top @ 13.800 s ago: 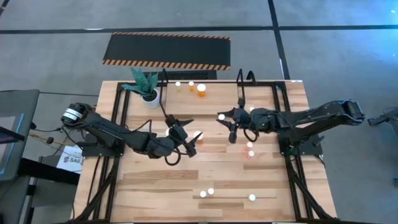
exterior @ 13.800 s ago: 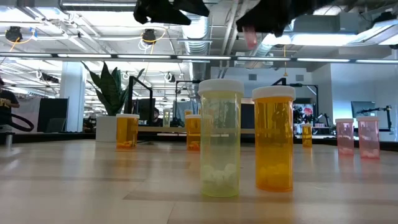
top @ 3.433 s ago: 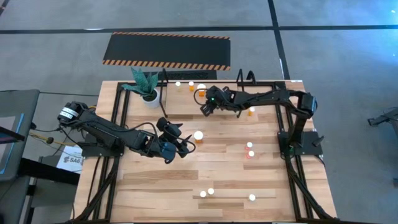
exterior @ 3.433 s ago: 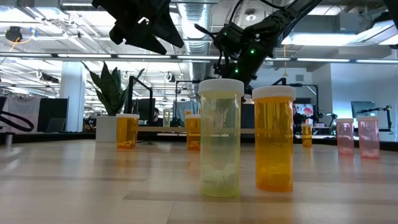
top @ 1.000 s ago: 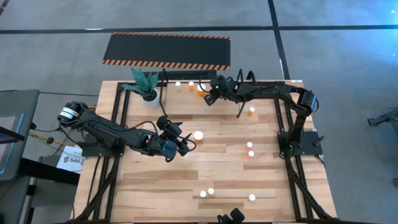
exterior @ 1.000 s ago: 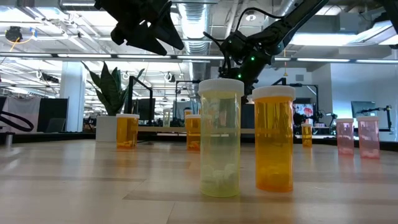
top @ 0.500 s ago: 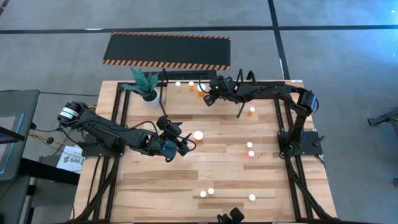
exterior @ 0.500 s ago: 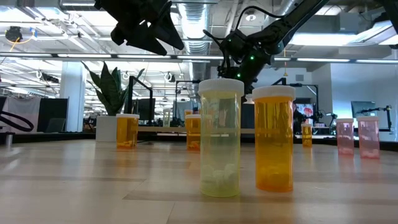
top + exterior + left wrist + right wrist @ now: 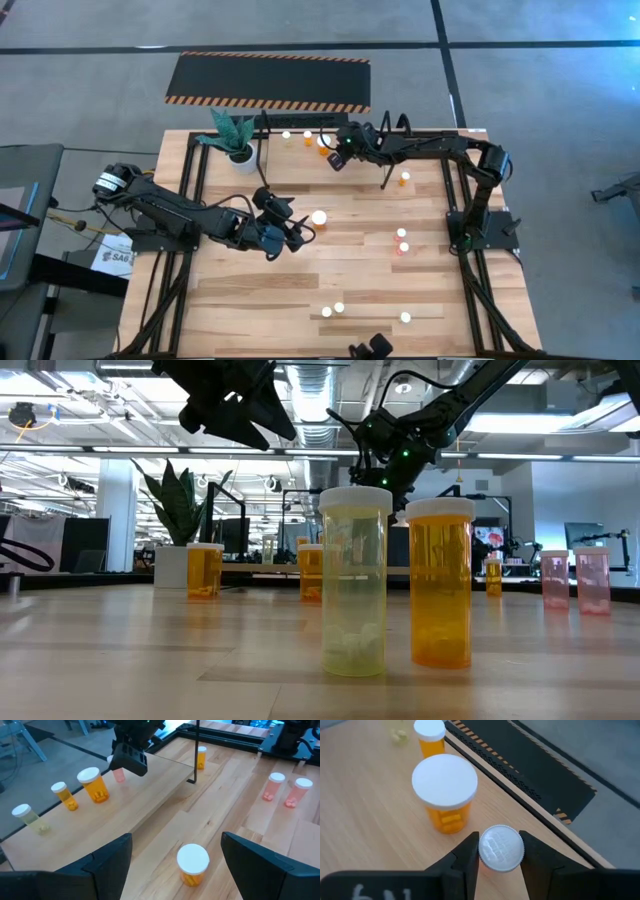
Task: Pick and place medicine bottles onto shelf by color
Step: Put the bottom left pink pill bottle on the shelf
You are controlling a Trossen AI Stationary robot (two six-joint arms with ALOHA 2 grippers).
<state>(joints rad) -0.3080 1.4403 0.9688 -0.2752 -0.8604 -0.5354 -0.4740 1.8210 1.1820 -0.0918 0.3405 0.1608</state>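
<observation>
Pinched between the two dark fingers (image 9: pixel 467 859) of the right gripper (image 9: pixel 500 845): a small pink-bodied medicine bottle (image 9: pixel 501 849) with a ribbed white round cap, gripped at the cap's sides. Hangs upright, cap up, long axis vertical, pink body below the fingers in the left wrist view (image 9: pixel 119 774). Cannot tell whether its base touches the board.

Just beside it, standing upright on the light wooden shelf (image 9: pixel 155 782) with thin black hoop uprights: a large orange bottle with a white cap (image 9: pixel 445 795). Farther along the same board, a small orange bottle (image 9: pixel 64 795) and then a pale yellow bottle (image 9: pixel 27 816), both cap up.

No visible change from half a second or one second back. Against the earlier high view, taken a few seconds before, right gripper (image 9: pixel 337 158) now closer to the shelf's back edge, next to the large orange bottle.

Left gripper (image 9: pixel 177 847) with fingers spread wide, holding nothing, over mid-table a little lower than in the earliest views. Below and between them, an upright orange bottle with a white cap (image 9: pixel 193 865), untouched, standing on the pale wooden table (image 9: pixel 250 300).
</observation>
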